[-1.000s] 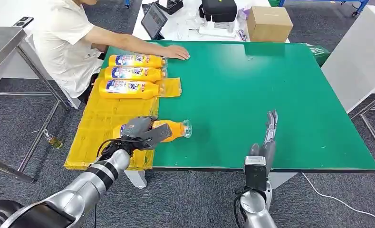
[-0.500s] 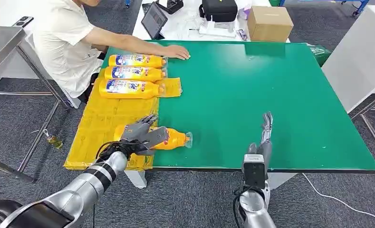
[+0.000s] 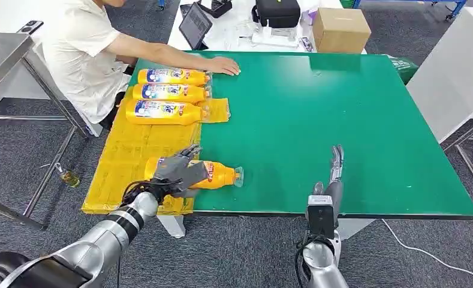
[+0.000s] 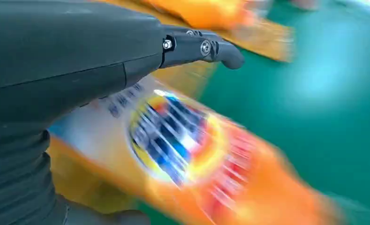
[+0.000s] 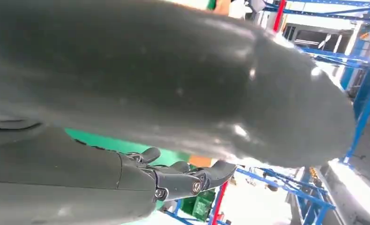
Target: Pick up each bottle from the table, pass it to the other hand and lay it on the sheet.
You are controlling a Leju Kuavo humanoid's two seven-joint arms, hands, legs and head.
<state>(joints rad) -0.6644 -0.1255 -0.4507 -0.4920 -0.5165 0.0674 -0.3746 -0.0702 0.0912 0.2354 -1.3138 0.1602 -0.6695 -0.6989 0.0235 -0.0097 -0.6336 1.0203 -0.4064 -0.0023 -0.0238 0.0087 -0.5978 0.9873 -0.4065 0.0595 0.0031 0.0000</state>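
On the green worktop point(image 3: 342, 120) a yellow sheet point(image 3: 126, 156) covers the left edge; three orange bottles point(image 3: 165, 95) lie side by side at its far end, caps pointing toward the middle of the worktop. A fourth orange bottle point(image 3: 219, 174) lies on its side near the front edge, its base end on the sheet and its clear cap end over the green surface; the left wrist view shows its blue and red label point(image 4: 183, 140) blurred beneath the hand. The left hand point(image 3: 178, 172) rests over this bottle's base end with its fingers point(image 3: 189, 152) spread above it; whether they grip the bottle or merely touch it cannot be told. The right hand point(image 3: 336, 171) stands edge-up over the front of the worktop, well apart from the bottle, its fingers point(image 5: 192, 180) extended and holding nothing. A person in a pale shirt point(image 3: 81, 54) sits at the far left corner; the person's hand point(image 3: 223, 65) lies flat on the worktop just beyond the three bottles.
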